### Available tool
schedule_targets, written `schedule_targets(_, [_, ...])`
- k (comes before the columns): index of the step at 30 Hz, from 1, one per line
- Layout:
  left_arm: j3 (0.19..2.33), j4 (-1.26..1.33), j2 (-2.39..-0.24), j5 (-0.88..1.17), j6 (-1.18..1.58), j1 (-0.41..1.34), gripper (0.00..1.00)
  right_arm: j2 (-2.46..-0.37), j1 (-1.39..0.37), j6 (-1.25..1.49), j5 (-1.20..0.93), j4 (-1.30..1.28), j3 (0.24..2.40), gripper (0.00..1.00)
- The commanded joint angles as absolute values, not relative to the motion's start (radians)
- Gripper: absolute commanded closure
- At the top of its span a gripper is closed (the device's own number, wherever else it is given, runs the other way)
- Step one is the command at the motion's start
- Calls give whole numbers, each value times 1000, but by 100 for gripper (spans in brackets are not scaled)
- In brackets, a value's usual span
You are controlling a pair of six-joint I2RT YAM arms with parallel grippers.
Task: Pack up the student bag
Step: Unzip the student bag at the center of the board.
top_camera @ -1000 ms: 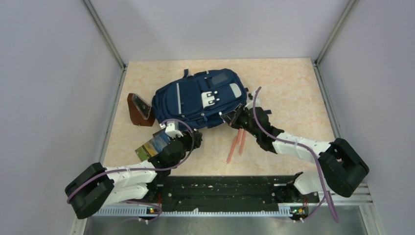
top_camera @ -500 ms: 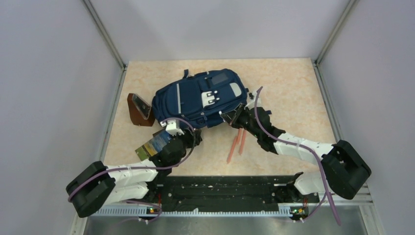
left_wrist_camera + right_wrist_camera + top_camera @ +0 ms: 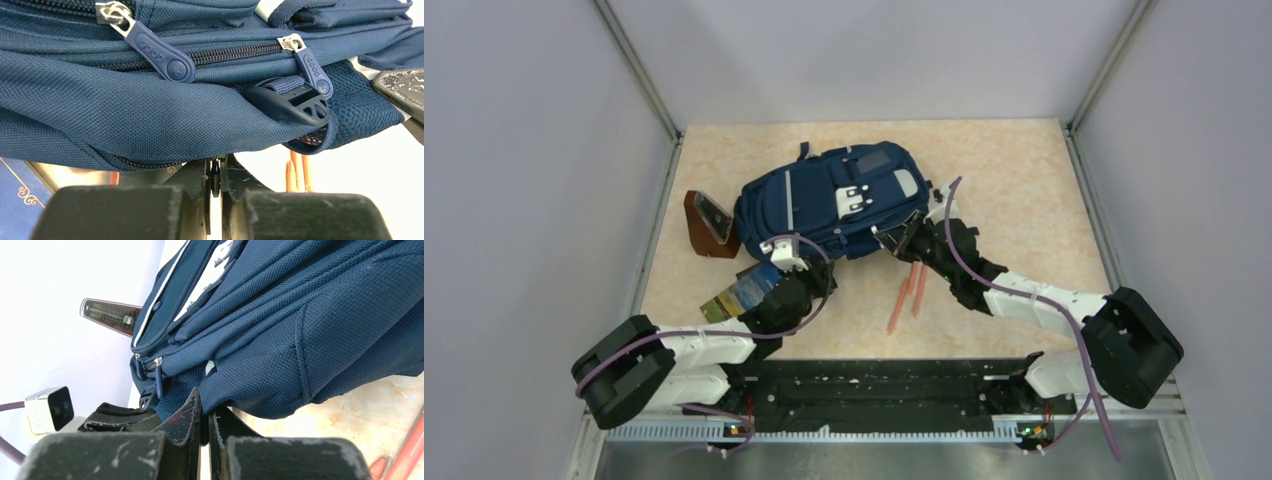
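One student bag (image 3: 829,205) lies front-up on the tabletop (image 3: 1024,180), left of centre and towards the far side, its white patch facing the ceiling. Both hands are at its near edge, one at each lower corner.

The left hand (image 3: 216,172) has its fingers drawn in to a thin slit, with the tips tucked under the bag's lower seam (whether any cloth is caught between them I cannot tell). Just above it, the left wrist view shows two zip pulls (image 3: 160,55) on the closed zips and one dark plastic buckle (image 3: 292,102) on a strap.

The right hand (image 3: 204,415) is closed on a fold of the bag's fabric at the other corner.

Three orange pens (image 3: 907,290) lie side by side on the tabletop, near the right hand and apart from the bag. One brown case (image 3: 709,225) stands just beside the bag's left end. One book (image 3: 736,295) with a colourful cover lies partly under the left arm.
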State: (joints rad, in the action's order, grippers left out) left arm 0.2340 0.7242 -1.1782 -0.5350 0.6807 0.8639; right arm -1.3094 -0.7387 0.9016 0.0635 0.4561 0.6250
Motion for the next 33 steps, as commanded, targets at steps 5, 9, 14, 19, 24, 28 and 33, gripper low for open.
schedule_targets(5, [247, 753, -1139, -551, 688, 863, 100, -1246, -750, 890, 86, 580, 658, 100])
schedule_targets(9, [250, 669, -1099, -552, 667, 862, 100, -1231, -749, 879, 104, 587, 642, 100])
schedule_targets(14, [230, 629, -1036, -540, 647, 856, 100, -1209, -749, 863, 139, 590, 624, 100])
schedule_targets(19, [274, 506, -1005, -523, 590, 851, 100, -1193, -750, 846, 151, 578, 620, 100])
schedule_targets(24, [284, 463, -976, -474, 563, 835, 100, -1181, -750, 834, 170, 569, 615, 100])
schedule_targets(28, [297, 414, -967, -465, 561, 822, 100, -1174, -750, 822, 184, 551, 619, 100])
schedule_targets(33, [301, 376, -947, -442, 560, 802, 100, -1148, -749, 789, 239, 506, 621, 100])
